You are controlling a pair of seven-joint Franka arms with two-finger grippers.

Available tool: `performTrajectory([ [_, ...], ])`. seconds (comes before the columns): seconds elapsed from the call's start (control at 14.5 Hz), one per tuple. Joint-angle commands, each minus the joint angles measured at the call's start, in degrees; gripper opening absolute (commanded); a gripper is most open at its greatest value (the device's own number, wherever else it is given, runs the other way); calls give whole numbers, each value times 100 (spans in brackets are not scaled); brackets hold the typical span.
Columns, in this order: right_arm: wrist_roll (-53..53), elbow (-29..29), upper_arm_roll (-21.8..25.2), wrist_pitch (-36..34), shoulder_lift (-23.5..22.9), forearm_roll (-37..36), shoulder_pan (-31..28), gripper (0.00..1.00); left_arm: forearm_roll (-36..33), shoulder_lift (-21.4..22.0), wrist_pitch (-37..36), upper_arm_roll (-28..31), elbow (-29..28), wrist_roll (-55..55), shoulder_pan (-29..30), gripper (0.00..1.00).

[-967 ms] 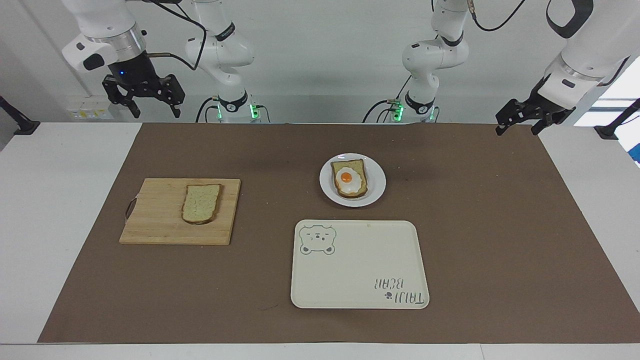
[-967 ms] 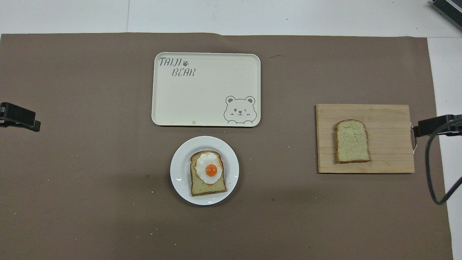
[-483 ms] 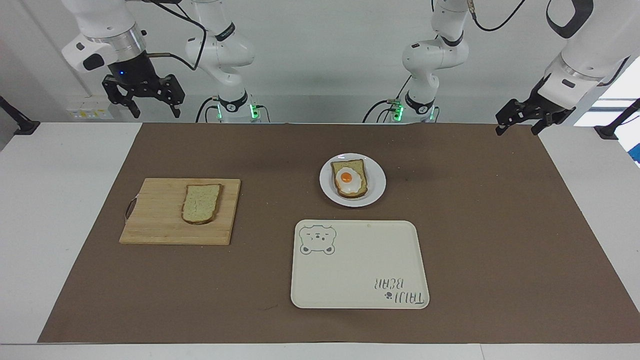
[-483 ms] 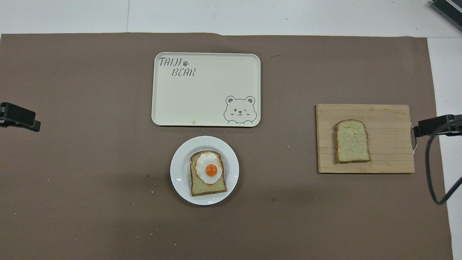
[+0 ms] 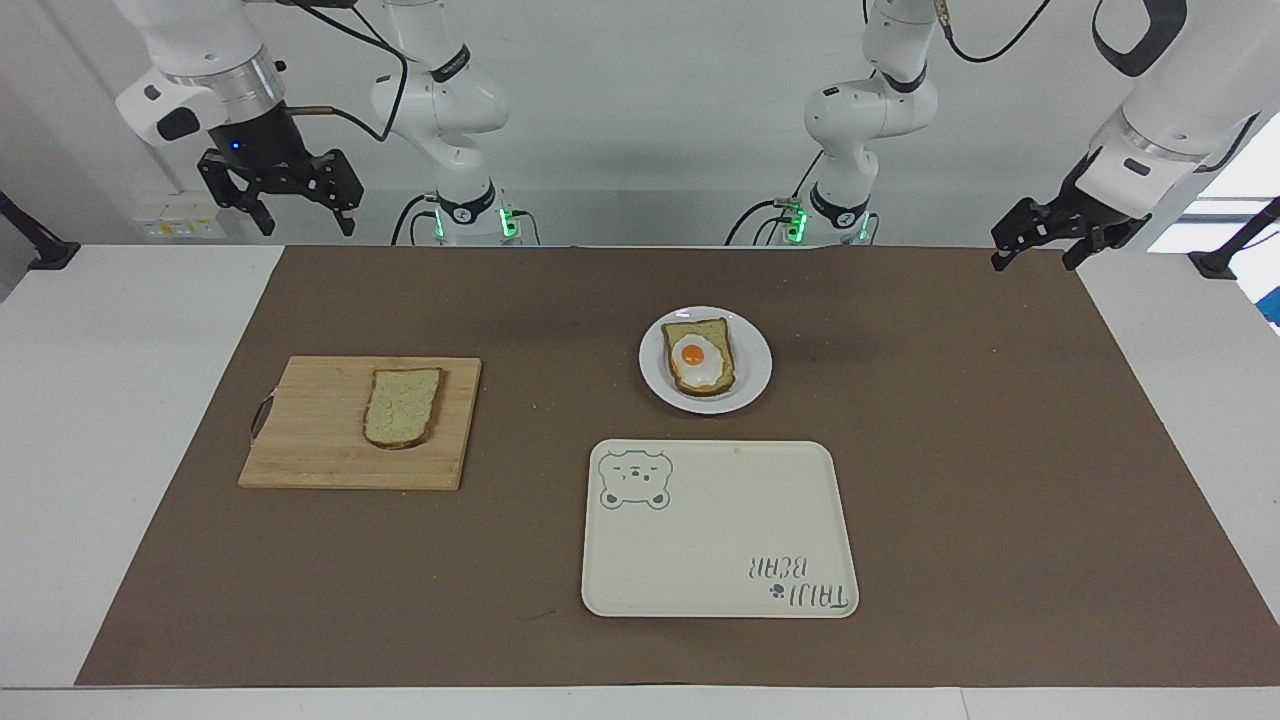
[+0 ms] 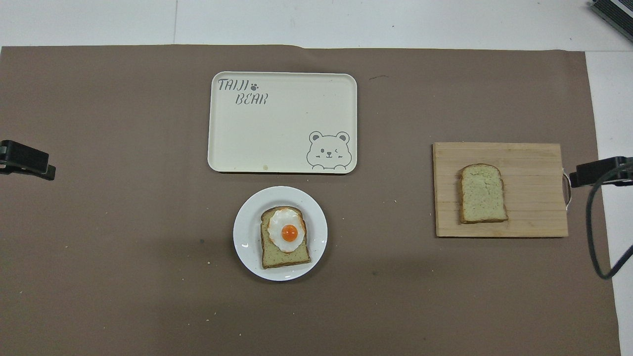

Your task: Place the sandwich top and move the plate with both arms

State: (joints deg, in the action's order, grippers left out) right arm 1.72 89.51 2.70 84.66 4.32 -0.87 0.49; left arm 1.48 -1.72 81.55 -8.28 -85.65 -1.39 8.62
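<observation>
Tan sandwich top is laid flat on wooden board, toward right arm's end; plate w/ egg bread is set near tray; right gripper & left gripper are held released above tabletop edges.

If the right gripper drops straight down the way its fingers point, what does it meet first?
Probably bare white table, near the mat's corner. The open right gripper looks short of the cutting board, though depth is unclear.

I see a light tan sandwich top on a pale wooden cutting board, a glossy white plate, a cream bear-printed tray, a brown mat.
</observation>
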Motion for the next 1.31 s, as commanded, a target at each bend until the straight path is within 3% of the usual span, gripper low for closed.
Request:
performTrajectory([
  [0.0, 109, 234, -6, 15, 183, 52, -49, 100, -25, 84, -17, -24, -39, 51, 43, 100],
  [1.24, 135, 533, -15, 323, 192, 52, -58, 100, -25, 84, -17, -33, -39, 51, 43, 100],
])
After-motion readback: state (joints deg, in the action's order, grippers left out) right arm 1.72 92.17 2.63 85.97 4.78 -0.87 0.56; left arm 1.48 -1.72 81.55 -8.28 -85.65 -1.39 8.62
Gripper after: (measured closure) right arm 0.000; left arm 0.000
